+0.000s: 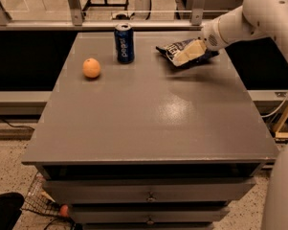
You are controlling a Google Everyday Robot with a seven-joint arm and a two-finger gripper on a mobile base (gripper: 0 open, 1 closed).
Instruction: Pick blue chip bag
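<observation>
The blue chip bag (pixel 167 49), crinkled dark blue with white lettering, lies at the back right of the grey table (pixel 148 114). My gripper (pixel 187 55), cream-coloured at the end of the white arm (pixel 258 13), reaches in from the upper right. It sits right on top of the bag's middle and covers part of it. The bag's left and right ends stick out on either side of the gripper.
An upright blue Pepsi can (pixel 124 43) stands left of the bag. An orange (pixel 91 68) lies further left. The table has drawers (pixel 148 195) in front. A wire basket (pixel 40 202) sits on the floor at lower left, and a metal rail (pixel 134 25) runs behind the table.
</observation>
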